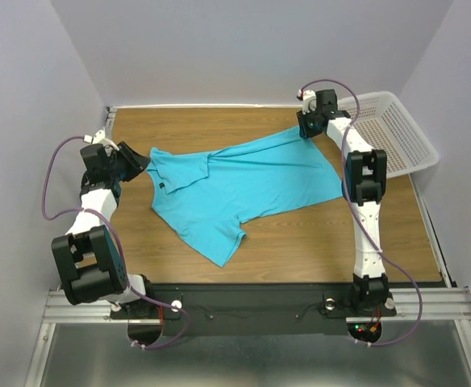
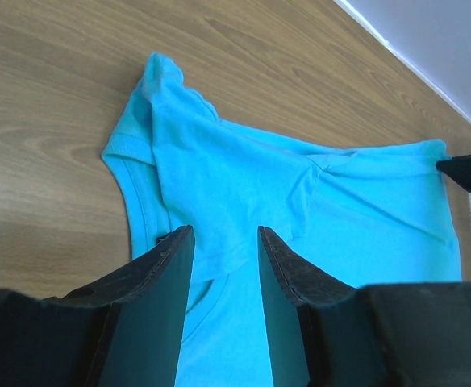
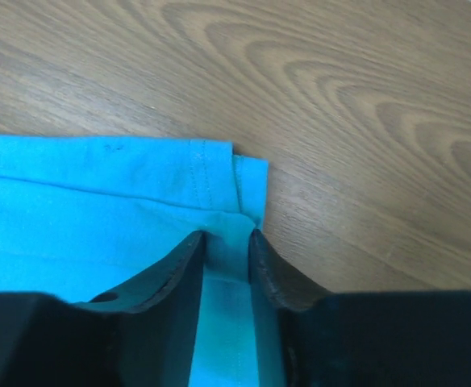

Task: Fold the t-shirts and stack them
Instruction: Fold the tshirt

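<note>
The t-shirt (image 1: 243, 189) lies spread across the middle of the table (image 1: 316, 242), your right gripper (image 3: 227, 235) clamped on its hem corner at 1 o'clock, your left gripper (image 2: 226, 230) at its shoulder at 9 o'clock, fingers slightly apart over fabric, grip impossible to tell.

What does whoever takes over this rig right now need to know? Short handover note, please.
Left tool: at the collar end of the t-shirt, fabric between its fingers; can't tell if it is clamped.
Right tool: shut on a hem corner at the far right, near the basket.
The t-shirt lies rumpled across the table, one sleeve pointing to the near edge.
Done: no fold, no stack.
To do: flatten, fold, stack. Only one t-shirt in view.
</note>
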`<state>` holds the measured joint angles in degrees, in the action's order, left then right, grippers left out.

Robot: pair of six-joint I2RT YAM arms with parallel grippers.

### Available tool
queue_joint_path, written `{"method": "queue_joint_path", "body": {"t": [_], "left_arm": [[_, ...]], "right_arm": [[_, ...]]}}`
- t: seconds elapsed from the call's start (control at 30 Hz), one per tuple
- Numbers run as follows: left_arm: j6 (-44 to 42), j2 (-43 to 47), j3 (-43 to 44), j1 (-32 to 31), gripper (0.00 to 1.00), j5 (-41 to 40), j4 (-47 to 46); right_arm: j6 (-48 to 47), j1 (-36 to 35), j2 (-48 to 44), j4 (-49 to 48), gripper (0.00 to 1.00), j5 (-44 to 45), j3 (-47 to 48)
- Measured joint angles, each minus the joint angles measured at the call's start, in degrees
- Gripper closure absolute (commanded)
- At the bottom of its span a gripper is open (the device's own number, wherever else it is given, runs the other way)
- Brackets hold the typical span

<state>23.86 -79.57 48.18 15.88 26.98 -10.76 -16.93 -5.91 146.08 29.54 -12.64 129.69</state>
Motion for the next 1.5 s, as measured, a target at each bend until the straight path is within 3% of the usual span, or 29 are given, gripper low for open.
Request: {"method": "queue_joint_path", "body": {"t": [0.33,0.47,0.67,0.77,0.87,1.0,1.07,1.13,1.23,1.5], "left_arm": [[-0.7,0.5,-0.8,0.0,0.51,1.7,0.8],[-1.0,0.5,-0.8,0.0,0.51,2.9,1.0],[-2.6,0.2,-0.8,0.0,0.51,5.1,1.9],[-4.1,-0.7,-0.8,-0.1,0.51,6.6,2.8],[-5.5,-2.0,-0.2,-0.8,0.51,7.5,4.3],[-8.2,-4.4,3.1,-5.2,0.51,6.8,7.6],[-10.0,-6.4,6.6,-9.8,0.51,5.1,9.5],[-11.7,-8.7,10.8,-13.9,0.51,2.4,11.2],[-13.1,-11.5,15.5,-18.6,0.51,-1.6,12.4],[-13.7,-18.7,21.3,-25.9,0.51,-11.6,14.9]], "right_arm": [[-3.7,0.0,-3.1,-0.3,0.87,0.0,-4.0],[-5.3,0.0,-5.9,-0.4,0.85,-0.2,-6.4],[-7.8,0.0,-9.1,-1.6,0.75,-1.4,-8.6],[-8.9,0.0,-10.0,-2.1,0.74,-2.2,-10.1],[-10.0,0.0,-10.3,-2.6,0.79,-2.9,-11.8],[-11.3,0.0,-11.0,-3.0,0.87,-4.1,-14.1],[-11.9,0.0,-11.5,-3.0,0.87,-4.8,-15.1],[-11.9,0.0,-11.6,-3.1,0.79,-4.9,-15.1],[-11.6,0.0,-11.6,-3.4,0.78,-4.5,-14.9],[-11.4,0.2,-11.7,-3.6,0.94,-4.3,-14.3]]}}
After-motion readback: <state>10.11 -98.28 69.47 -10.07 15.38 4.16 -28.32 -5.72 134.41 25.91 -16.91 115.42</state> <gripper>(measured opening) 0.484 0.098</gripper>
